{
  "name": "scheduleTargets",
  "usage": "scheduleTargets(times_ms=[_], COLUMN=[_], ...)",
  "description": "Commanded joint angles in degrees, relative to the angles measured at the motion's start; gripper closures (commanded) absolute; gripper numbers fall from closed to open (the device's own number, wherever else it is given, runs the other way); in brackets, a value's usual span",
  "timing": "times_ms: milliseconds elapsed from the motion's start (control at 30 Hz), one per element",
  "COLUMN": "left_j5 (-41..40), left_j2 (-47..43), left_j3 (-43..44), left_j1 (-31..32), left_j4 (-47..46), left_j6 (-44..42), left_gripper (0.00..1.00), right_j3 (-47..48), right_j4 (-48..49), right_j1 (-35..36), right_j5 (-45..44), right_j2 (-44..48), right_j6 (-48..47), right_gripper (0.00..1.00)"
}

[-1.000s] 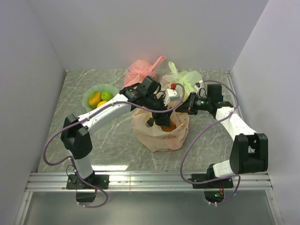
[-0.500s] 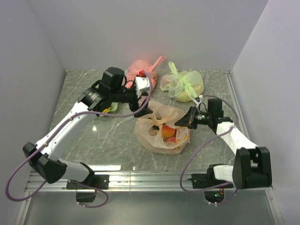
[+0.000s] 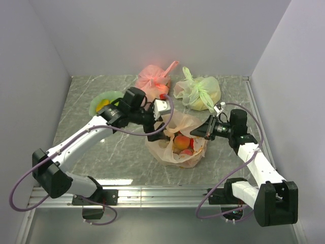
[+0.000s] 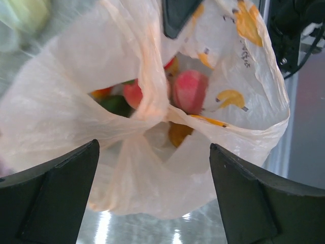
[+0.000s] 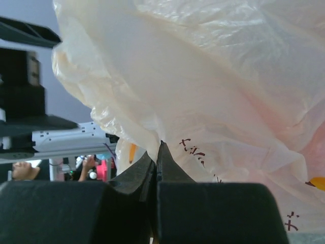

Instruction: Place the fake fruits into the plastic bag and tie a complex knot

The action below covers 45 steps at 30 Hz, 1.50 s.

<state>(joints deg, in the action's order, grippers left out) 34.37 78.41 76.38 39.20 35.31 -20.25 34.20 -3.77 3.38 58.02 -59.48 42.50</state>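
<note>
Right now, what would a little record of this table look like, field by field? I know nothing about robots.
Bag: plastic bag at the centre, mouth open, not tied
Inside it: fake fruits, red, peach and orange
Left arm: left gripper open over the bag's mouth, holding nothing
Right arm: right gripper shut on the bag's edge
Behind: pink tied bag, green tied bag
Dish: green dish holding an orange fruit

Marbled table [image 3: 81, 101] bearing plastic bag [image 3: 175, 155], pink bag [image 3: 152, 79], green bag [image 3: 200, 91], green dish [image 3: 95, 101]
</note>
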Motion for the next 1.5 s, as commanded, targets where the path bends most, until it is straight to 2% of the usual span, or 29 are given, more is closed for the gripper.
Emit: scheduleTargets(times_ms=[0,67,267,400,533,567,667,767,867,967,1000,1033,1067,1100,1133,1167,1267,1300,1367,1467], left_j5=[-3.87,-4.65,-6.41,-12.99,-9.6,-8.98,-7.47,-6.87,-0.83,2.98,2.29,1.85,2.19,2.37,2.8,4.2,9.82,11.84,17.12,21.61], left_j2=[1.65,4.1,5.53,2.11,-4.66,-4.5,0.05,4.72,8.15,9.56,9.91,10.35,10.27,10.01,9.14,8.61,6.23,5.7,4.12,2.1], left_j3=[-1.94,-1.23,-5.17,-9.57,-14.76,-14.42,-12.58,-10.82,-10.55,-9.59,-8.89,-7.31,-6.69,-5.99,-4.59,-3.62,2.0,5.33,8.68,14.58], left_j1=[2.54,2.81,3.6,3.6,2.99,3.07,3.16,3.16,3.25,3.25,2.99,2.64,2.11,0.63,-0.26,-1.22,-6.67,-10.07,-12.99,-16.87], left_j4=[-5.08,-5.25,-13.16,-15.61,-19.75,-17.66,-14.49,-15.27,-16.33,-15.45,-14.66,-12.74,-12.11,-11.24,-9.66,-8.43,-3.87,-3.06,-1.39,0.02], left_j6=[7.31,9.52,21.9,26.13,26.32,26.4,27.71,28.95,29.74,27.12,26.58,25.88,24.66,24.12,23.6,22.11,20.87,19.04,18.85,17.71], left_gripper=[0.05,0.01,0.01,0.01,0.01,0.01,0.01,0.01,0.01,0.25,0.42,0.51,0.74,0.87,0.95,1.0,1.0,1.0,1.0,1.0], right_j3=[-1.06,-0.27,-0.71,-0.88,-1.85,-2.03,-2.55,-2.56,-2.12,-0.89,-0.71,-0.53,-0.62,-0.71,-0.88,-1.06,-2.11,-3.51,-5.27,-8.88], right_j4=[3.6,3.51,3.68,3.68,5.35,6.05,8.07,8.08,7.2,6.06,5.79,5.62,5.7,5.79,5.79,6.14,7.54,10.33,14.47,28.5], right_j1=[0.23,0.05,-0.3,-1.53,-2.5,-2.5,-2.5,-2.5,-2.5,-2.67,-2.76,-2.85,-2.94,-2.85,-2.94,-2.94,-2.94,-2.94,-2.76,-1.89], right_j5=[-0.54,-1.07,-1.85,-2.3,-2.12,-2.03,-1.86,-1.51,-1.33,-1.07,-0.89,-0.8,-0.45,-0.36,-0.28,0.07,0.16,0.16,0.51,0.08], right_j2=[0.16,0.07,0.42,0.24,-0.1,0.07,-0.02,-0.28,-0.19,-0.28,-0.28,-0.28,-0.28,-0.28,-0.37,-0.46,0.07,0.33,1.21,3.05], right_j6=[3.82,3.21,5.04,5.14,6.19,6.63,7.86,7.34,6.89,5.58,5.4,5.31,5.31,5.14,5.22,5.4,7.15,8.38,13.47,21.9], right_gripper=[1.0,1.0,1.0,1.0,1.0,1.0,1.0,1.0,1.0,1.0,1.0,1.0,1.0,1.0,1.0,1.0,1.0,1.0,1.0,1.0])
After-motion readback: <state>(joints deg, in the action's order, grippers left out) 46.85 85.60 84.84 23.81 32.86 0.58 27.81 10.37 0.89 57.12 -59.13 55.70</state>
